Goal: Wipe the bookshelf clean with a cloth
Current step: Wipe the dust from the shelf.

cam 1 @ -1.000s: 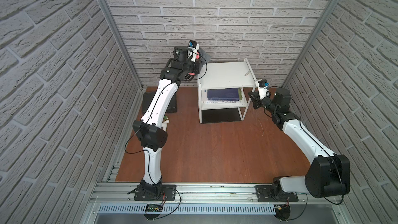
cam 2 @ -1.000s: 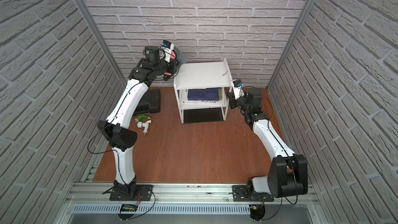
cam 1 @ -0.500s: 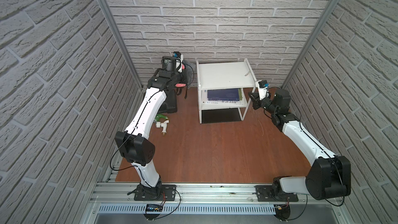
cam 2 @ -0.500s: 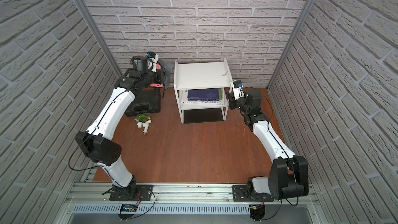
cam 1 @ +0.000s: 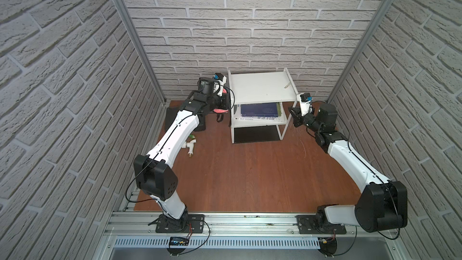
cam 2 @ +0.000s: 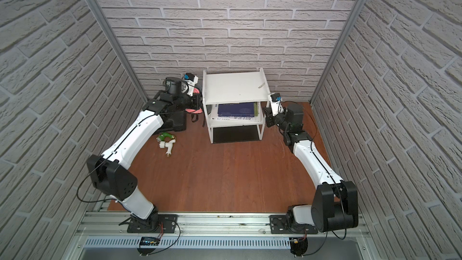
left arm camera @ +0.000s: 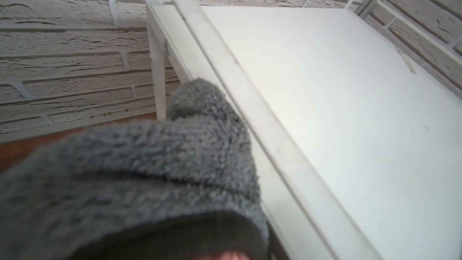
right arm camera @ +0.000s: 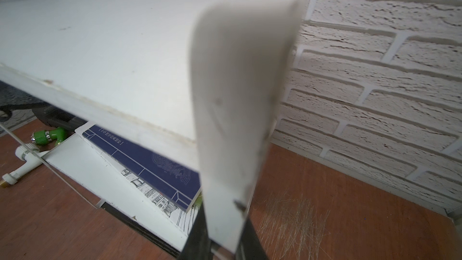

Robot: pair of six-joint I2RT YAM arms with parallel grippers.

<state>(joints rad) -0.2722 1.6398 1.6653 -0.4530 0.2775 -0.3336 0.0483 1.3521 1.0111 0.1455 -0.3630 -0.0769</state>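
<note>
The white bookshelf (cam 1: 261, 93) (cam 2: 235, 88) stands against the back wall. My left gripper (cam 1: 223, 103) (cam 2: 195, 103) is shut on a fluffy grey cloth (left arm camera: 140, 171) and hovers by the shelf's left side, just below the top board (left arm camera: 337, 101). The cloth hides the fingers in the left wrist view. A pink fold of the cloth (cam 1: 221, 110) shows in both top views. My right gripper (cam 1: 294, 118) (cam 2: 268, 118) (right arm camera: 220, 243) is shut on the bookshelf's right side frame (right arm camera: 237, 96), high on the upright.
Blue books (cam 1: 260, 109) (cam 2: 236, 109) lie on the middle shelf. A small scrap (cam 1: 287, 85) rests on the top board's right rear. A black case (cam 2: 175, 123) and a green-and-white tap fitting (cam 2: 167, 143) lie left of the shelf. Brick walls close three sides.
My left arm has come down with the cloth from above the shelf's left rear corner to beside its left side. The right arm has held still on the frame.
</note>
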